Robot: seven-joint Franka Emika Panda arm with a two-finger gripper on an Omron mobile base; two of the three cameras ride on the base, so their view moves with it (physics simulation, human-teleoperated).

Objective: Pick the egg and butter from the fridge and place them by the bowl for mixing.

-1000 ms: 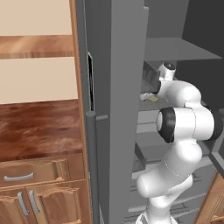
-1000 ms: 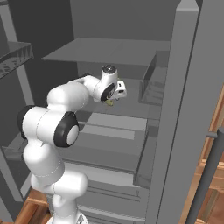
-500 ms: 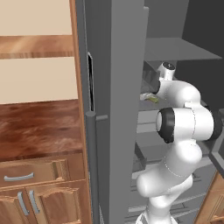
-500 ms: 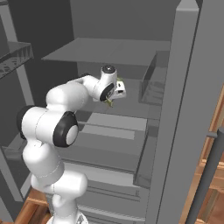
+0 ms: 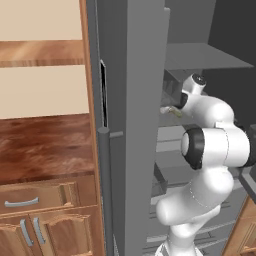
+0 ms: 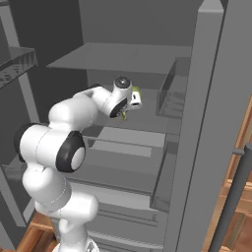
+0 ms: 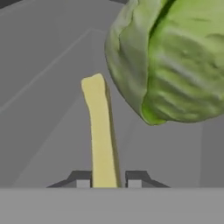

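A leafy green ball (image 7: pixel 175 61) crowds the shelf (image 7: pixel 48 109) just beside the butter (image 7: pixel 101 135) — bare shelf lies on the other side.

White rounded arm (image 6: pixel 69 115) segments, black joint bands, small dark finger tips (image 7: pixel 82 178)

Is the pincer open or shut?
Shut on the butter: in the hand view the pincer has a fingertip tight against each side of the stick.

Flat, even rendered light, with no single source evident. The fridge (image 6: pixel 211 123) interior reads dim and grey, its back corners darkest; the wooden cabinets (image 5: pixel 45 210) outside sit brighter. Shadows are soft, glare nil. The hand view appears slightly soft, the green leafy ball (image 7: pixel 175 61) smeared at close range.
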